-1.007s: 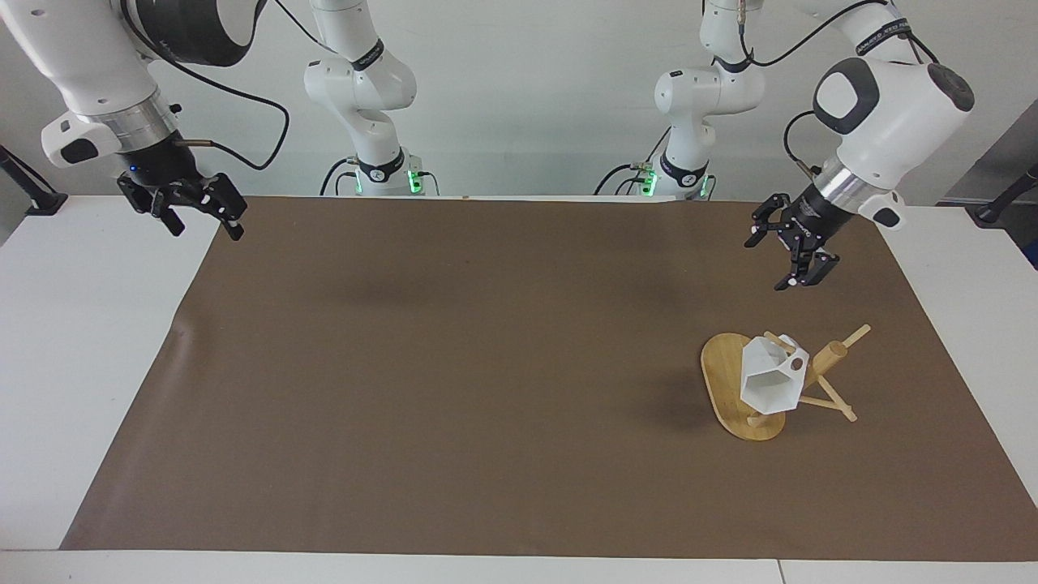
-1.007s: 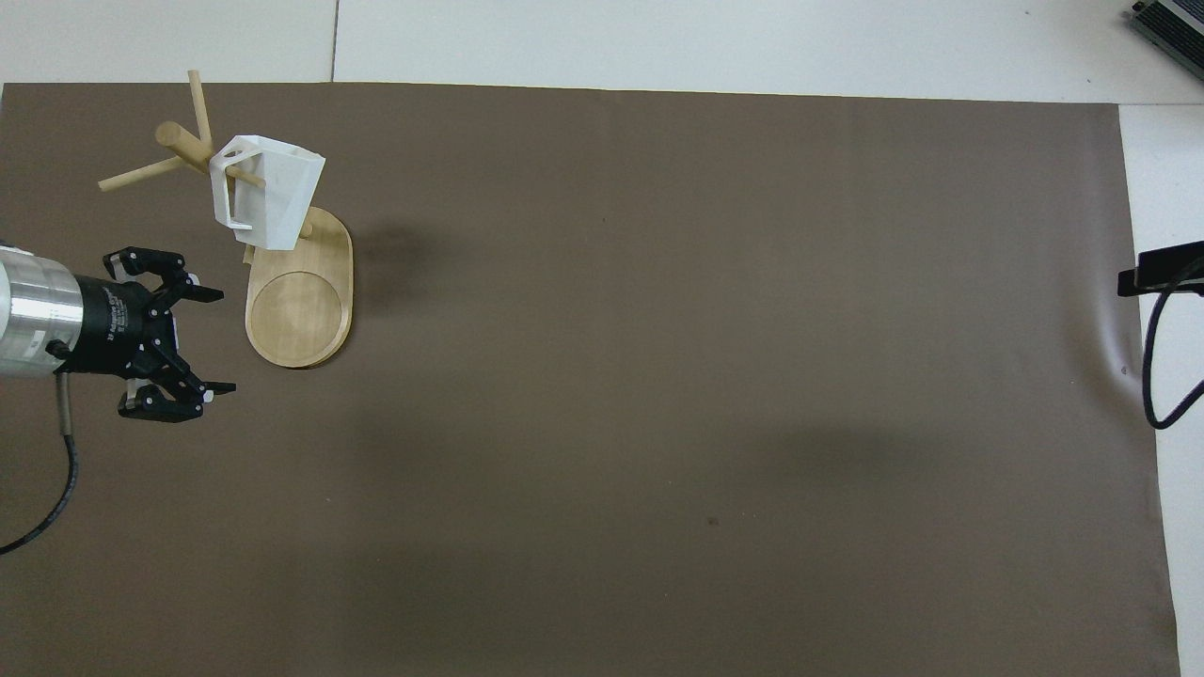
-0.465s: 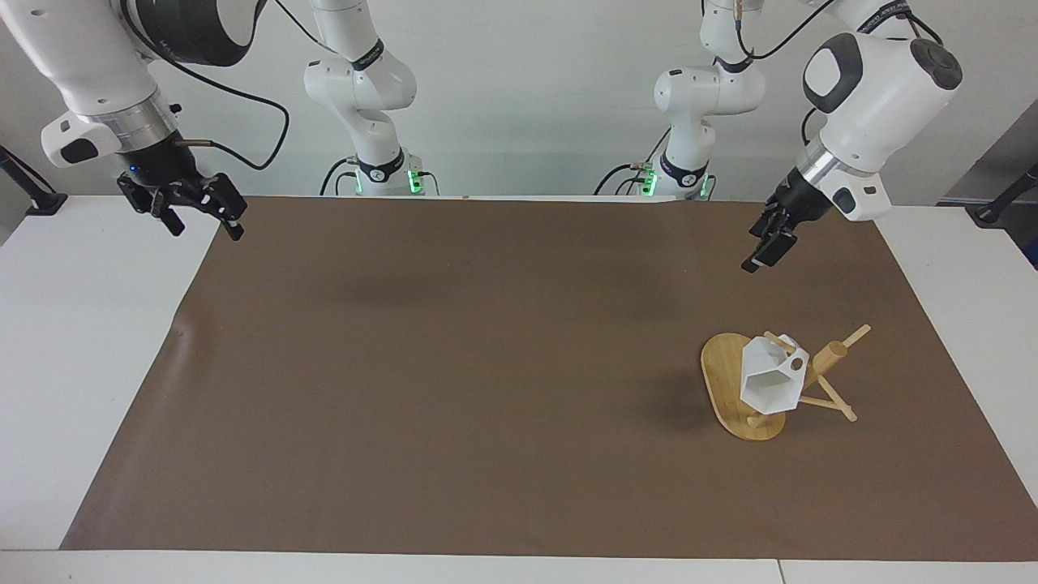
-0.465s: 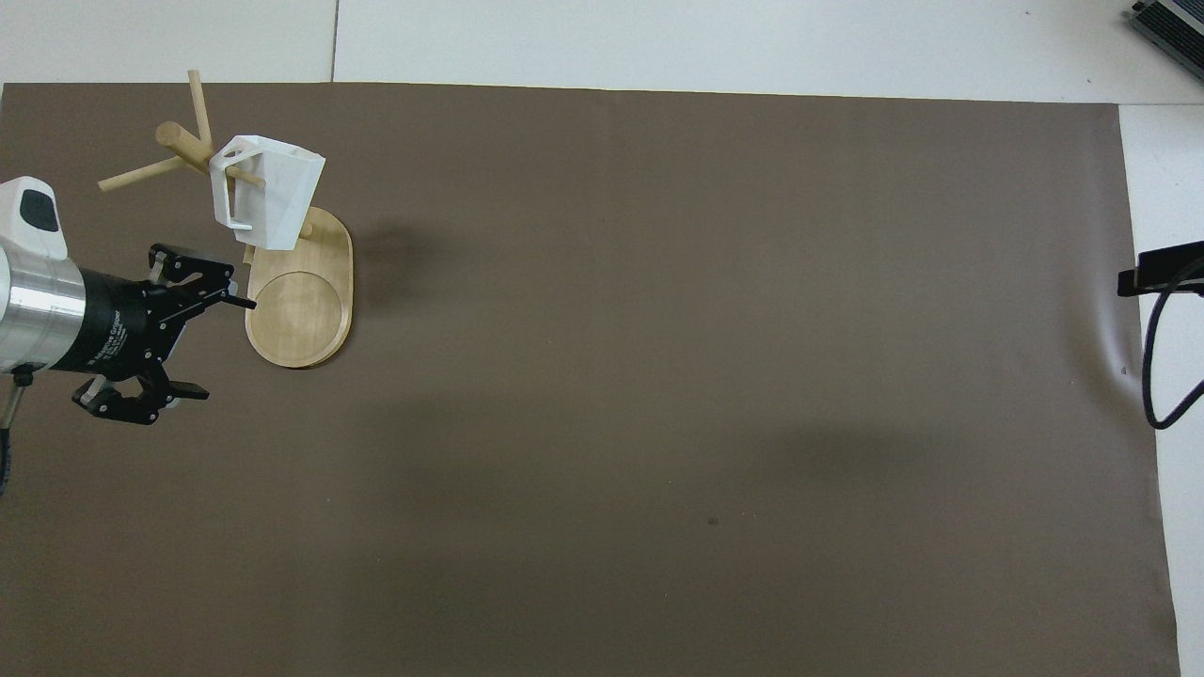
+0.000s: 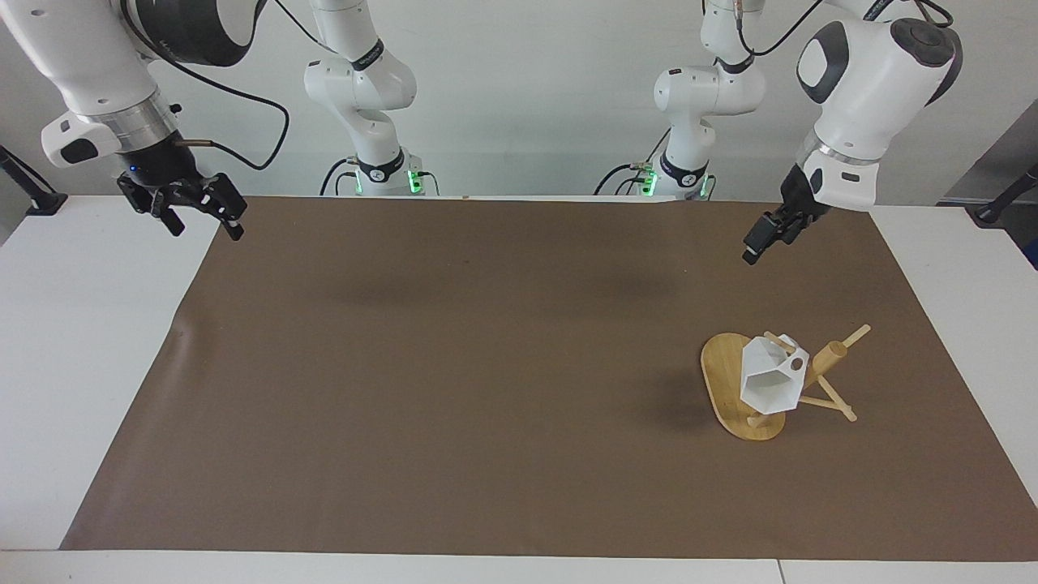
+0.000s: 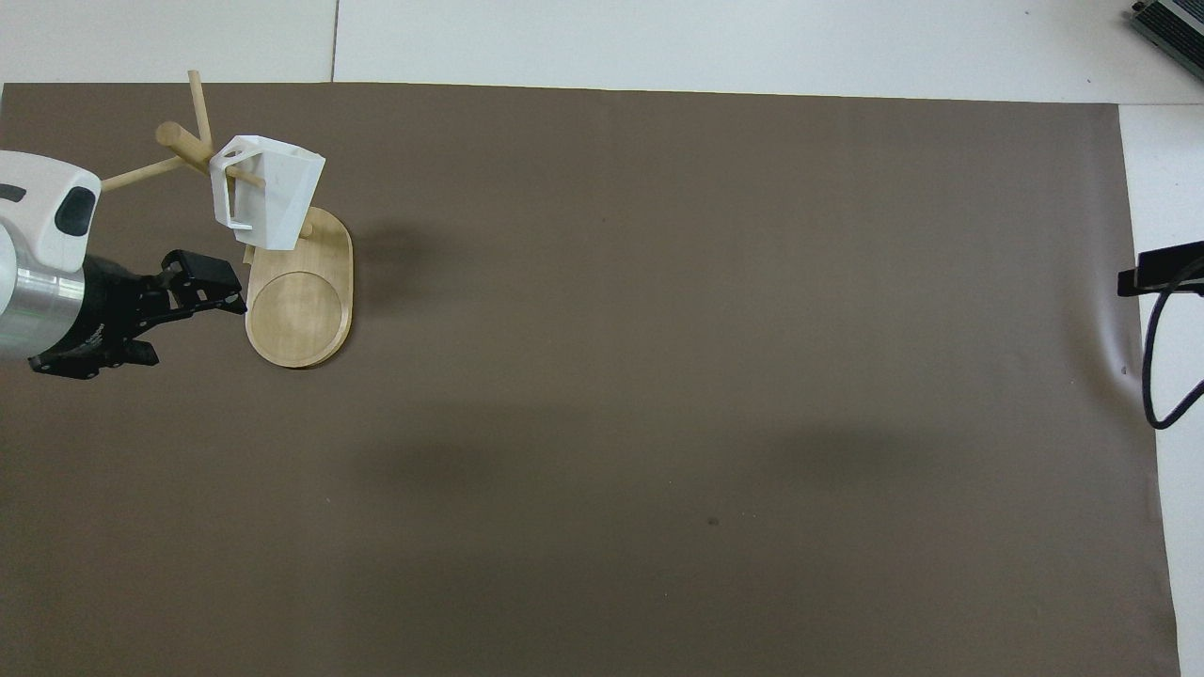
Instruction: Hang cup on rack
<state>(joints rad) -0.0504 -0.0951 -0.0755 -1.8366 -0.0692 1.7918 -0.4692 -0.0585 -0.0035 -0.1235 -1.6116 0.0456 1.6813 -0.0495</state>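
Observation:
The white faceted cup (image 5: pixel 770 383) hangs by its handle on a peg of the bamboo rack (image 5: pixel 829 357), over the rack's oval base (image 5: pixel 720 369). In the overhead view the cup (image 6: pixel 275 193) hangs the same way on the rack (image 6: pixel 181 141). My left gripper (image 5: pixel 754 246) is up in the air over the mat, beside the rack's base on the robots' side, apart from cup and rack. It is open and empty, and also shows in the overhead view (image 6: pixel 183 324). My right gripper (image 5: pixel 203 221) waits open and empty by the middle of the mat's edge at the right arm's end.
A brown mat (image 5: pixel 454 381) covers most of the white table (image 5: pixel 81 324). The rack stands at the left arm's end of the mat. A black cable (image 6: pixel 1162 376) hangs from the right arm's wrist.
My left gripper has risen and turned its wrist, so its fingers now show edge-on. The cup, the rack and the right arm have not moved.

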